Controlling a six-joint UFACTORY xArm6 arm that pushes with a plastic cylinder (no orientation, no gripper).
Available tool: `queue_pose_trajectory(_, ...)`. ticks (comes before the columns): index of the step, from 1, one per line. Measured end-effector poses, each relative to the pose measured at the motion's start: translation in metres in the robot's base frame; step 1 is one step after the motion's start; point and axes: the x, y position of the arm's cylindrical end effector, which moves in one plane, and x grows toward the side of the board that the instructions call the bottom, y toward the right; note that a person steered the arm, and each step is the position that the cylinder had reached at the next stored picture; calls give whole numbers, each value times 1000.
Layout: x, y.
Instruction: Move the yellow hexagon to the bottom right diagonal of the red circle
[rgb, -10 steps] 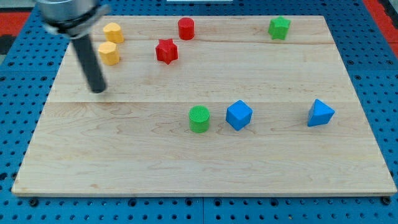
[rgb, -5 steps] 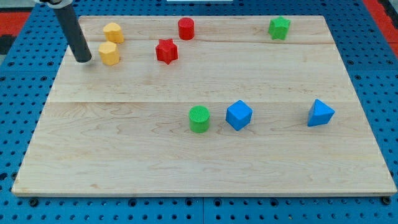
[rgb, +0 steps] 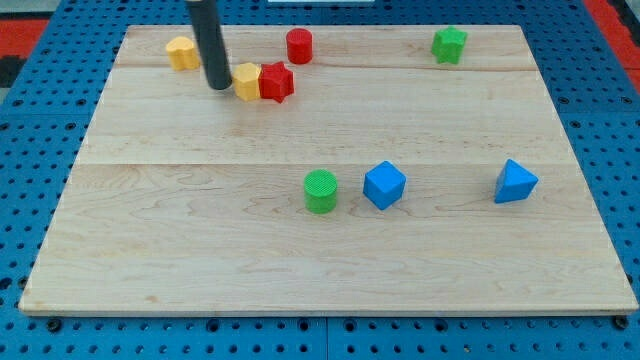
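Rod and nothing more is what I carry as end effector: no jaws to stand apart or together, only my tip (rgb: 218, 86) resting low on the worktop (rgb: 200, 240) near the view's top left. It sits just to the view's left of the yellow hexagon (rgb: 247, 81), touching it or very nearly so; I cannot tell which. That hexagon is pressed against the red star (rgb: 276, 82) on its far side, so the two make a short row running toward the view's right from my tip.

Up and to the view's right of that pair stands the red circle (rgb: 299, 46), apart from both. A second yellow block (rgb: 182, 52) lies to the view's left of my rod, near the top edge. Further out are the green star (rgb: 449, 44) at the top right, the green circle (rgb: 320, 191) and blue cube (rgb: 384, 185) side by side lower down, and the blue triangle (rgb: 515, 182) well to the right.

By my judgement the task is partly along: the hexagon is below the red circle but on its left side, not its lower right. It must yet travel rightward, and the red star blocks that path, so I expect to push both or work round
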Motion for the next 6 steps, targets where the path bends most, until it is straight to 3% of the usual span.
queue_pose_trajectory(1,-9,11)
queue_pose_trajectory(3,24,108)
queue_pose_trajectory(6,3,105)
